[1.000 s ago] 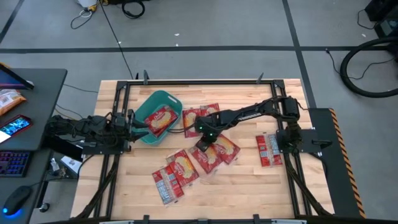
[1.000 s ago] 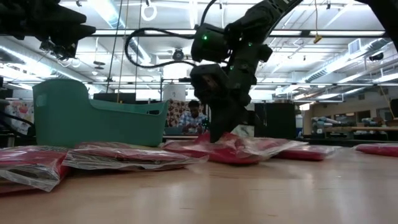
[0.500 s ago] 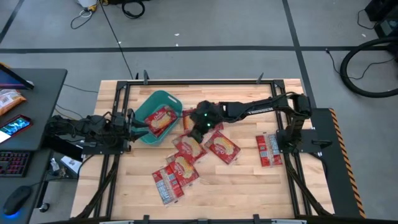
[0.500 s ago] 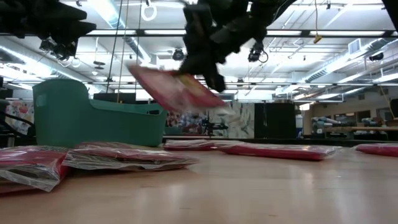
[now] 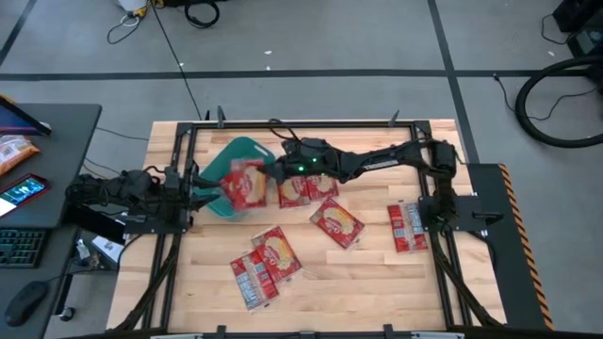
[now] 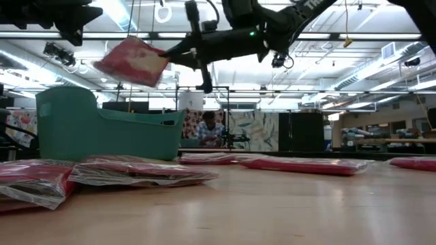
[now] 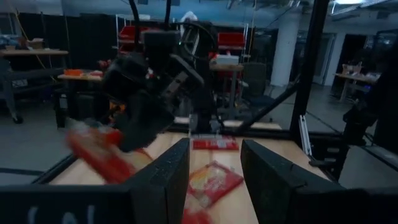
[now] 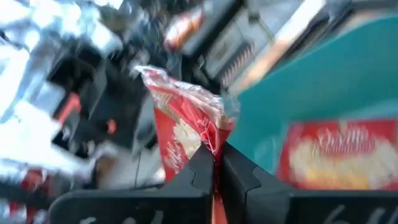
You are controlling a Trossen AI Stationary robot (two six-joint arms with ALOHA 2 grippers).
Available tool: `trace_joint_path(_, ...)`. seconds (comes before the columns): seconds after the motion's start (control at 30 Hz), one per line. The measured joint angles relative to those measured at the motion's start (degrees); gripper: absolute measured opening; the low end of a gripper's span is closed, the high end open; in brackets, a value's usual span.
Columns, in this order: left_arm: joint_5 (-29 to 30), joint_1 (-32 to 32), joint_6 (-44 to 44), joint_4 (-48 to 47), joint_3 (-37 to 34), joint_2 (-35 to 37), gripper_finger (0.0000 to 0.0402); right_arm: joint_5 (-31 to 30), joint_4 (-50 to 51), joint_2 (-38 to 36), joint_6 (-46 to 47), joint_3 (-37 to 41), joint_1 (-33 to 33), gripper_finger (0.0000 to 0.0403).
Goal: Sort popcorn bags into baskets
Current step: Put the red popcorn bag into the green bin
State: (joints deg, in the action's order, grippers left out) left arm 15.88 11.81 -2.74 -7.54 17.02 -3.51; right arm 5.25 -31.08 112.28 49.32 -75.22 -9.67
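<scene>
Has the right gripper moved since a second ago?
Yes. The right gripper, shut on a popcorn bag, has lifted off the packets mid-table and swung toward the left arm's side, now above the teal basket.

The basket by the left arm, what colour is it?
Teal green basket, shown best in the low view.

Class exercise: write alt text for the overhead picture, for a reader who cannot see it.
Seen from above, the right gripper holds a red popcorn bag over a teal basket on a wooden table. The left gripper waits beside the basket; more bags lie scattered.
</scene>
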Motion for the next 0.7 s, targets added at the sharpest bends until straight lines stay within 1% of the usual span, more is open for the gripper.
trace_joint_path(0.1, 0.0, 0.0, 0.0, -0.1, 0.0, 0.1, 0.0151, -8.6, -5.1, 2.7, 0.4, -0.8, 0.9, 0.0018)
trace_joint_path(0.23, 0.0, 0.0, 0.0, -0.5, 0.0, 0.2, 0.0151, -16.7, -11.1, 7.5, 2.3, -3.8, 2.0, 0.0018)
trace_joint_path(0.37, 0.0, 0.0, 0.0, -1.0, 0.0, 0.2, 0.0151, -26.5, -11.6, 12.4, 5.5, -8.2, 3.8, 0.0018)
trace_joint_path(0.43, 0.0, 0.0, -0.1, -1.1, 0.0, 0.2, 0.0151, -30.4, -11.6, 14.8, 6.1, -10.6, 4.5, 0.0018)
trace_joint_path(0.57, 0.0, 0.0, -0.5, -1.4, 0.0, 0.2, 0.0151, -35.2, -11.8, 19.0, 5.7, -15.3, 5.5, 0.0018)
trace_joint_path(0.63, 0.0, 0.0, -0.7, -1.4, 0.0, 0.2, 0.0151, -36.1, -11.8, 20.9, 5.1, -17.2, 5.8, 0.0018)
trace_joint_path(0.7, 0.0, 0.0, -0.8, -1.7, 0.0, 0.2, 0.0151, -35.7, -11.7, 22.6, 3.0, -18.9, 5.8, 0.0019)
